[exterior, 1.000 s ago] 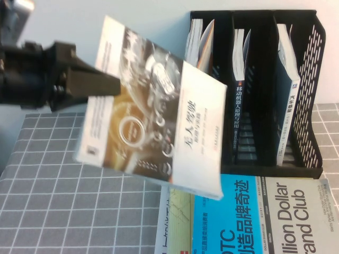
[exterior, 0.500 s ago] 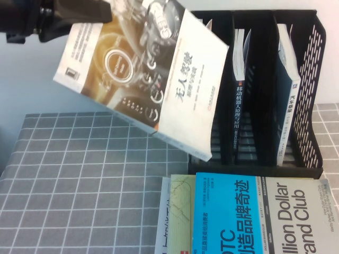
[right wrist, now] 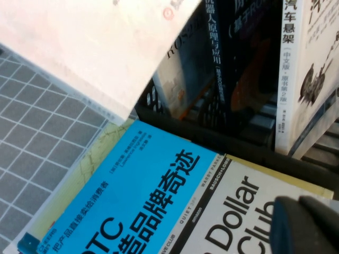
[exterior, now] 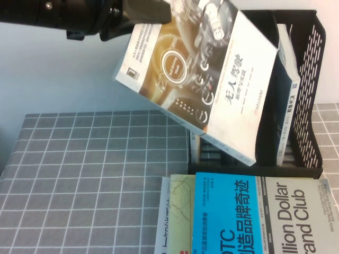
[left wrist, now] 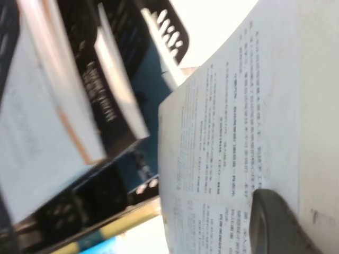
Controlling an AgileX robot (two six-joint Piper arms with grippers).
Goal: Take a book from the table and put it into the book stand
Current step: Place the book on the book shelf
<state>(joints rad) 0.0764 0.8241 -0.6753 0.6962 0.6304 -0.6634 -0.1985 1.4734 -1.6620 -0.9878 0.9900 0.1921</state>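
The raised book [exterior: 201,84] carries the black title 无人驾驶 on its cover. On the table, the blue book [exterior: 225,217] reads "DTC 造品牌奇迹", and the grey book [exterior: 299,217] beside it shows "QUIET", "llion Dollar", "rand Club". A spine in the stand [exterior: 304,95] reads 汽车悬架 (中文版).

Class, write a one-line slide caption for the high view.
Left gripper holds the white and brown-gold paperback book tilted in front of the tall black plastic book stand; right gripper out of view.
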